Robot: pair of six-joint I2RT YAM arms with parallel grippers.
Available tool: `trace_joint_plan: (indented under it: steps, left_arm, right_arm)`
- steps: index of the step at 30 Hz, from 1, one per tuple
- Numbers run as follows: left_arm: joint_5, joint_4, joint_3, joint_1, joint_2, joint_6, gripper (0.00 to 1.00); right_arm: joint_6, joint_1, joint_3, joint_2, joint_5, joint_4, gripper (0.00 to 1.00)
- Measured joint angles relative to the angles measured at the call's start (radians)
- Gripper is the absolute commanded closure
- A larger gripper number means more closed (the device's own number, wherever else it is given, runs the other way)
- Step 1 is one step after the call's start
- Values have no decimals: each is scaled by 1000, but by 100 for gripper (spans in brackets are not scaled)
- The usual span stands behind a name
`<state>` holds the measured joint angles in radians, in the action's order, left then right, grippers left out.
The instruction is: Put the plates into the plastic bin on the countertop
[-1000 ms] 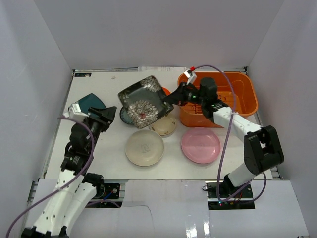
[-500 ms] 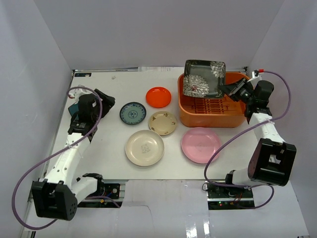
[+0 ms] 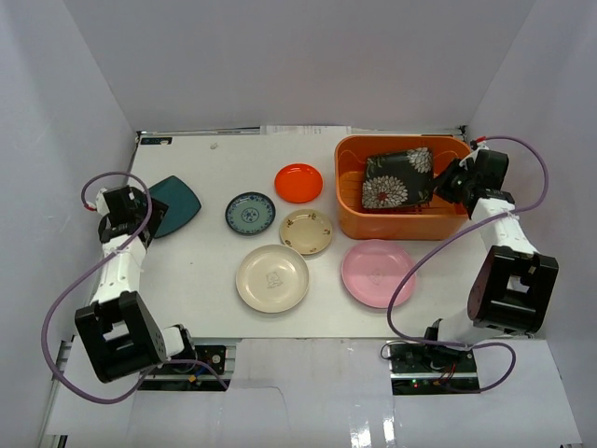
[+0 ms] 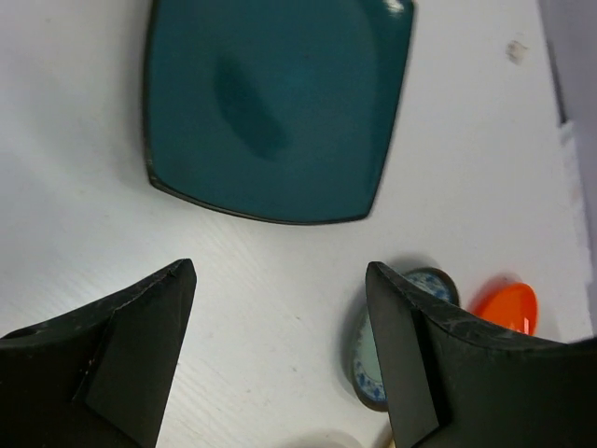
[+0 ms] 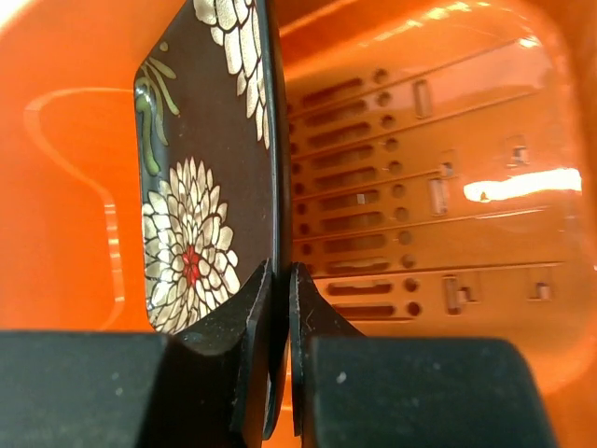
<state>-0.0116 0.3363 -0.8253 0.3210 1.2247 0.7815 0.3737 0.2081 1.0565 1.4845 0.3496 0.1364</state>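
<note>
The square dark floral plate (image 3: 398, 177) lies tilted inside the orange plastic bin (image 3: 392, 226), and my right gripper (image 3: 440, 182) is shut on its right edge. In the right wrist view the plate (image 5: 201, 187) stands edge-on between the closed fingers of the gripper (image 5: 280, 280). My left gripper (image 3: 147, 207) is open at the left of the countertop (image 3: 205, 271), beside the square teal plate (image 3: 175, 203). In the left wrist view the teal plate (image 4: 275, 103) lies just beyond the open gripper (image 4: 280, 271), which holds nothing.
On the countertop lie the orange-red plate (image 3: 298, 182), the blue-patterned plate (image 3: 250, 213), the tan plate (image 3: 306, 231), the cream plate (image 3: 271, 277) and the pink plate (image 3: 377, 273). Pale walls enclose the surface. The pink plate lies close against the bin's front wall.
My right gripper has carried the floral plate from the table's middle over the bin and down into it. My left arm has pulled back to the left edge and its gripper has opened wider.
</note>
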Motion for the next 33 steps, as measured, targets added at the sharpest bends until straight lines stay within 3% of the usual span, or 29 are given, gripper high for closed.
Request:
trace_joint_plan:
  steps: [6,12,13,17,20,24,29,33]
  left_arm:
    - [-29,0,16,69,144,-39,16]
    - [-18,-29,13,137,305,-81,16]
    - [-13,-37,7,146,330,-89,16]
    - [-5,-114,-27,176,381,-131,17]
    - [30,-182,-36,193,412,-152,19]
    - [104,-280,-53,209,465,-172,25]
    - [179,-398,-59,212,518,-183,33]
    - [228,-462,-47,219,541,-182,48]
  right_arm:
    - [-54,-23,14,63,-74,49,82]
    - [-65,-39,17,96,-87,41,47]
    - [-65,-40,17,96,-88,35,34]
    - [-70,-42,17,95,-96,14,12]
    - [-66,-43,17,77,-96,0,2]
    - [-60,-47,15,11,-69,-28,7]
    - [-12,-48,-57,-107,39,-159,2]
    - [51,-49,-170,-185,130,-275,0]
